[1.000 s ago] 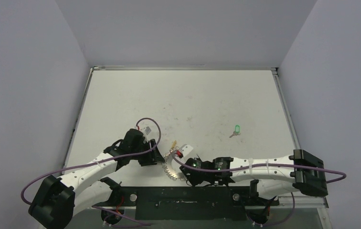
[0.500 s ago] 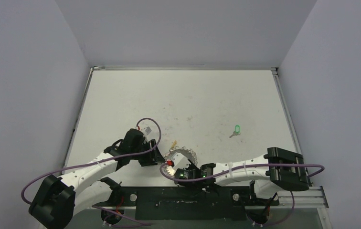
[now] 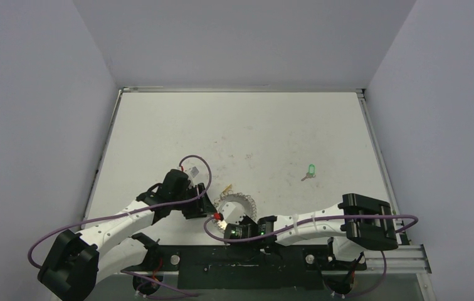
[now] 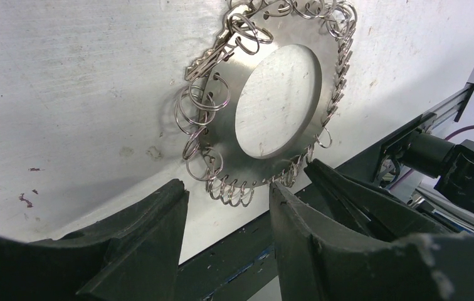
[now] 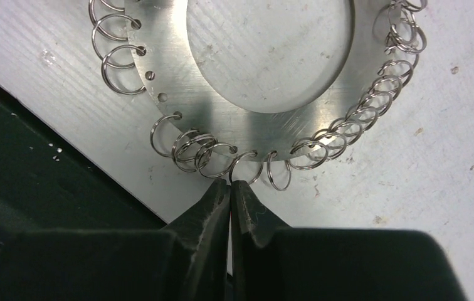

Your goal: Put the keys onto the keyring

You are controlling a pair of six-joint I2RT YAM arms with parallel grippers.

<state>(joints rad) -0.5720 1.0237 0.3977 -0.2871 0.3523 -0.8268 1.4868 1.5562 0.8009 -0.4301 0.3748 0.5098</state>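
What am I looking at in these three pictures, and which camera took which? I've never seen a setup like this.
The machine is a left arm and a right arm, bolted at the near edge of a table. Each ends in a two-finger gripper. The wide picture comes from a fixed camera above and behind them. The close-ups come from a camera on each wrist, so the dark shapes at the bottom are that arm's own fingers.

On the table lies the keyring, a flat metal ring fringed with wire loops. The yellow-orange key sits at its far edge and the green key lies farther right.

The left gripper is open and holds nothing. The right gripper is shut and seems to pinch one loop.
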